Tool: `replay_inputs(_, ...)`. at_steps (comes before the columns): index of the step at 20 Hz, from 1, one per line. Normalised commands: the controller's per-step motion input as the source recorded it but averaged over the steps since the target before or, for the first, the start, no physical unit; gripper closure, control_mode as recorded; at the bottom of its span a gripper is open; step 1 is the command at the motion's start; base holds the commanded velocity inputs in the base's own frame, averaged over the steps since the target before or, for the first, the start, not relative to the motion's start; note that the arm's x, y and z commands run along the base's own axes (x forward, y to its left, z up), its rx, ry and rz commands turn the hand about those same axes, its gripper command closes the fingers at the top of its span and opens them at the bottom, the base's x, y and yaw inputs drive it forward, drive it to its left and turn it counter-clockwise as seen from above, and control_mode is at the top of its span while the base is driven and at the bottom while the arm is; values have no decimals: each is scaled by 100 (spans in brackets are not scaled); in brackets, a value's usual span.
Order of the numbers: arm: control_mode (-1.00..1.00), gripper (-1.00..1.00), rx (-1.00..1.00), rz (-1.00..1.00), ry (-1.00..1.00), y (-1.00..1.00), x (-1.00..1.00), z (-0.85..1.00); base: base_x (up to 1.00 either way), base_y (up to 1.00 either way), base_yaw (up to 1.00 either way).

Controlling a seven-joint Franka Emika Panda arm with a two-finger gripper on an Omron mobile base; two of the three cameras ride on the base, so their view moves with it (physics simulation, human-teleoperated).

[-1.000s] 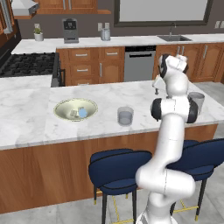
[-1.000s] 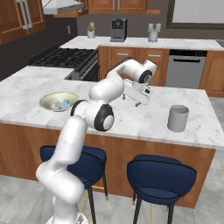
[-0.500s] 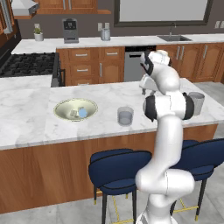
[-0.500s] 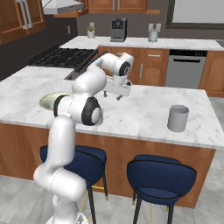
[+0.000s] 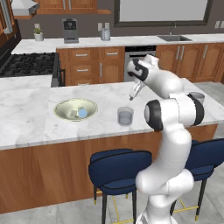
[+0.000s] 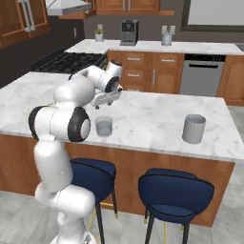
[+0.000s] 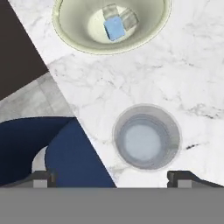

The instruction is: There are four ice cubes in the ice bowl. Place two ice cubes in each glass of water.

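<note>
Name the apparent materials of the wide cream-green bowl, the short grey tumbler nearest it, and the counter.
Wide cream-green bowl: likely glazed ceramic, opaque with a soft sheen. Short grey tumbler: probably glass or clear plastic, since the base shows through. Counter: white stone with grey veining, apparently polished marble.

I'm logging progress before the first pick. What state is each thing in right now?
Ice cubes: clustered in the bowl.
Bowl: upright on the island.
Near glass: upright, no ice.
Far glass: upright; contents hidden.
Gripper: open, empty, above the counter.
</note>
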Motion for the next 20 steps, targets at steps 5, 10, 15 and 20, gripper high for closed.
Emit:
replay_inputs(5,-100,-100,0,22,-34,99,-45,4,0,0,0)
replay_inputs(10,-100,-100,-1,1,1,100,-2,46,0,0,0)
replay_inputs(15,-100,-100,-2,0,9,93,17,36,0,0,0)
replay_inputs(20,-100,-100,0,0,18,61,53,-3,0,0,0)
